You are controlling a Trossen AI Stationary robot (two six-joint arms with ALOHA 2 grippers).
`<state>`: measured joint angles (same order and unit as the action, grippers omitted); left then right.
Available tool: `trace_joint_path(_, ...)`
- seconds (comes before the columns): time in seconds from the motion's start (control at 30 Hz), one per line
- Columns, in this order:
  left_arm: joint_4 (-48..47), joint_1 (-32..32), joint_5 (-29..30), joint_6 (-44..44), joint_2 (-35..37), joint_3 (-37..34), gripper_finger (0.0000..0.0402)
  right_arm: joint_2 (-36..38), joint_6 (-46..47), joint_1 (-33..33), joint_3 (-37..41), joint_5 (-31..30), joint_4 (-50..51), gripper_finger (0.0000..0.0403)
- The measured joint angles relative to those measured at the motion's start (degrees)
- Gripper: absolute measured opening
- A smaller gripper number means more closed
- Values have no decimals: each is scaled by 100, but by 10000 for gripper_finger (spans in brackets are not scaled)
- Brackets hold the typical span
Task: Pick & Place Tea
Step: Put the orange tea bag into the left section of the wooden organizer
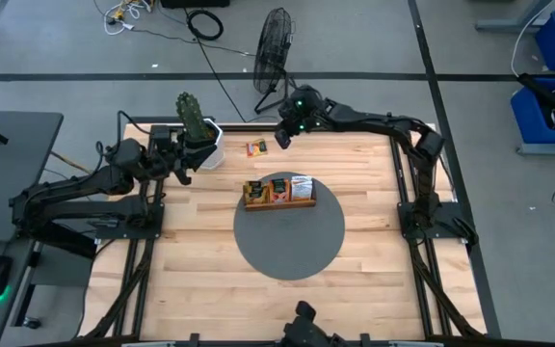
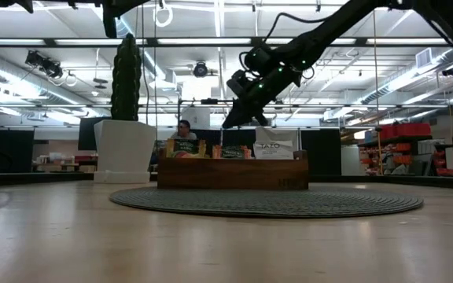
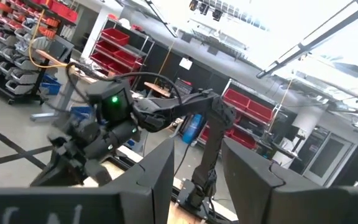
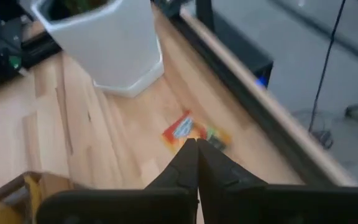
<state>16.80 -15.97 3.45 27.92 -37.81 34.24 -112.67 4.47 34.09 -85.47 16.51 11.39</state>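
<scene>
One loose tea sachet, orange-red and partly green, lies flat on the wooden table near its far edge. Several more sachets stand upright in the brown wooden tray on the round grey mat. My right gripper is shut and empty, raised above the table just right of the loose sachet; in its wrist view its fingertips point down at it. My left gripper is open and empty beside the plant pot at the table's left.
A white pot with a green cactus stands at the far left, close to the loose sachet. The table's raised far edge runs just behind them. A floor fan stands beyond the table.
</scene>
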Motion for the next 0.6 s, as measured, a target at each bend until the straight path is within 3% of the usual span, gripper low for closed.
trace_joint_path(0.27, -50, 3, 58, 155, -2, 0, 138, -823, 372, -217, -1183, 151, 810, 1)
trace_joint_path(0.4, -66, 3, 58, 190, -2, 0, 138, -1168, 628, -428, -1800, -91, 1515, 1)
trace_joint_path(0.6, -75, 2, 58, 263, -2, 0, 138, -1317, 1227, -708, -1888, -748, 1572, 0)
